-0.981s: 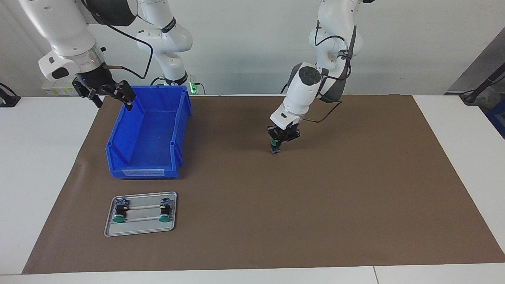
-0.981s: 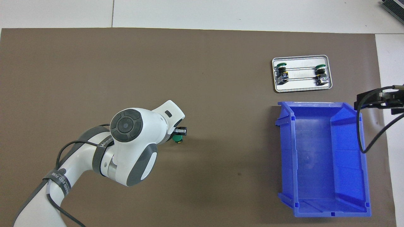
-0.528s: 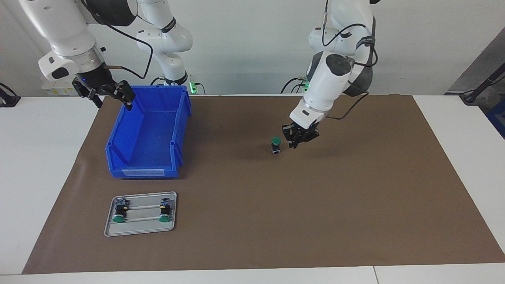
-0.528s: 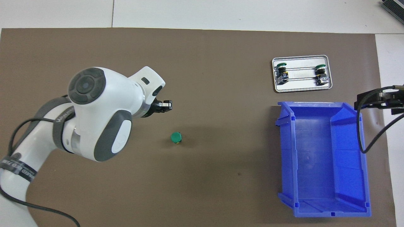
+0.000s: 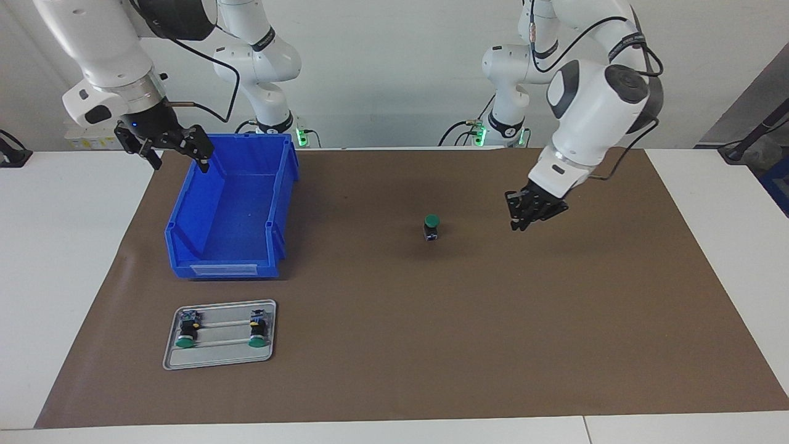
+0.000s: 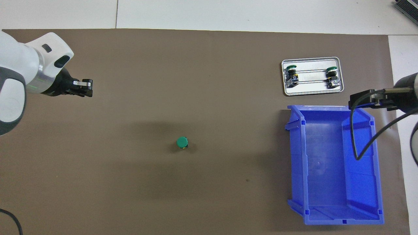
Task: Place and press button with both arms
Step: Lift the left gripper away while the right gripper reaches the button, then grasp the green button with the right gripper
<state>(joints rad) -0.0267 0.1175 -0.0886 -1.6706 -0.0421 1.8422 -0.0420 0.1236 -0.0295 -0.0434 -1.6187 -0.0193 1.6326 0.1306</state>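
My left gripper (image 5: 523, 217) hangs in the air over bare brown mat (image 5: 555, 320), toward my left arm's end of the table (image 5: 727, 246), and it carries nothing; whether its jaws stand apart or together I cannot tell from here, they read only as a dark cluster below the white wrist. The overhead view shows the same left gripper (image 6: 85, 88) poking out sideways from the wrist, well apart from everything else. The button (image 5: 431, 226) stands upright on the mat on its own, green cap up, dark body below, roughly mid-table between my two arms, nothing touching it; from above the button (image 6: 182, 142) shows as a round green disc with a sliver of yellow at its edge. My right gripper (image 5: 175, 148) is up over the edge of the blue bin (image 5: 231, 209) at the end farthest from my base, jaws spread wide and empty, one finger over the bin's rim, the other out over the mat. The bin sits open-topped with nothing in it, toward my right arm's end. Farther from me than the bin lies a small metal tray (image 5: 219, 357), and on it two more green-capped buttons (image 5: 185, 328) lie on their sides, one near each end, caps pointing away from me.
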